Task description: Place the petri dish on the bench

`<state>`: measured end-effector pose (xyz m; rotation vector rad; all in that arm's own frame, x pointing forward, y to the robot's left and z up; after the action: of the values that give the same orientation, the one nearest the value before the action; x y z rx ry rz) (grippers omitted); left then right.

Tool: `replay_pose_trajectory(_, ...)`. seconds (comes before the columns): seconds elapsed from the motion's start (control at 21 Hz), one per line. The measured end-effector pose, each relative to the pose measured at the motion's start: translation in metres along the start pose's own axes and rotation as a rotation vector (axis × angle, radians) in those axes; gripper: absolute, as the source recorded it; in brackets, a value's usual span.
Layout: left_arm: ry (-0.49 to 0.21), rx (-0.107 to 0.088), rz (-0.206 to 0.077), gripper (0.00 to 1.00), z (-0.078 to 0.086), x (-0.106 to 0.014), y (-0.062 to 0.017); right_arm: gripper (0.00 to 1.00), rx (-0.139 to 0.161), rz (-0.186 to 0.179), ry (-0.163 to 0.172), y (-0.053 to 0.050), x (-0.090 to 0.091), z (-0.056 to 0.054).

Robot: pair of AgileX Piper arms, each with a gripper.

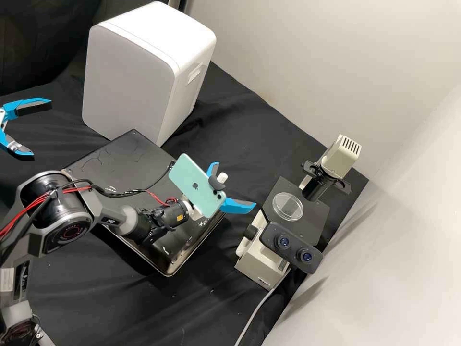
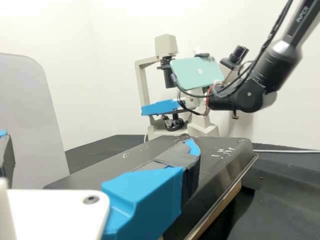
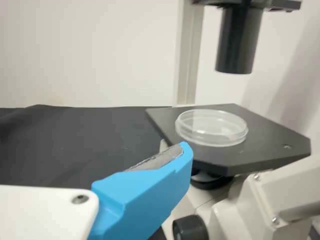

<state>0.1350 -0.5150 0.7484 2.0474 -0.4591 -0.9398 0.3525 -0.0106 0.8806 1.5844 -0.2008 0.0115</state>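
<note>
Petri dish not yet picked up: 0 of 2 steps done.

High view: the petri dish (image 1: 288, 205) lies flat on the microscope stage (image 1: 314, 217), not on the black table (image 1: 240, 125). The right claw (image 1: 237, 192) hangs near the stage's edge, apart from the dish, its 2 fingers spread and holding nothing. The left claw (image 1: 39, 128) sits well apart at the far side, also spread wide and empty. Left wrist view: the left claw's blue finger is over a black tray (image 2: 225, 160), with the right claw in front of the microscope (image 2: 165, 60) beyond. Right wrist view: the dish rests untouched on the stage just past the fingertip. Grasping, lifting and setting the dish down are all, I judge, left to do.
</note>
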Motion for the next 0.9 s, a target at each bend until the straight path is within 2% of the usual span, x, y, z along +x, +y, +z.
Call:
replay_pose_trajectory(0.1, -0.001, -0.002, -0.004, 1.00, 0.000, 0.000, -0.0007, 1.00, -0.001, 0.015, 0.004, 0.004, 0.007, -0.001)
replay_pose_trajectory(0.24, -0.001, 0.001, -0.004, 1.00, 0.000, 0.000, -0.0007, 1.00, -0.003, 0.016, -0.006, 0.007, 0.020, 0.000)
replay_pose_trajectory(0.38, -0.004, 0.007, -0.004, 1.00, 0.001, 0.000, -0.0008, 1.00, -0.003, 0.006, -0.041, 0.009, 0.031, 0.007)
replay_pose_trajectory(0.48, -0.004, 0.018, -0.006, 1.00, 0.001, 0.001, -0.0011, 1.00, -0.011, -0.003, -0.070, 0.009, 0.038, 0.015)
replay_pose_trajectory(0.52, -0.005, 0.019, -0.010, 1.00, 0.001, 0.001, -0.0020, 1.00, -0.023, -0.004, -0.081, 0.009, 0.040, 0.019)
replay_pose_trajectory(0.76, -0.013, 0.020, -0.015, 1.00, 0.002, 0.002, -0.0029, 1.00, -0.042, 0.018, -0.100, 0.016, 0.053, 0.031)
replay_pose_trajectory(0.81, -0.013, 0.029, -0.015, 1.00, 0.002, 0.002, -0.0029, 1.00, -0.042, 0.022, -0.105, 0.017, 0.054, 0.033)
replay_pose_trajectory(0.9, -0.012, 0.030, -0.023, 1.00, 0.001, 0.002, -0.0044, 1.00, -0.043, 0.028, -0.115, 0.020, 0.054, 0.038)
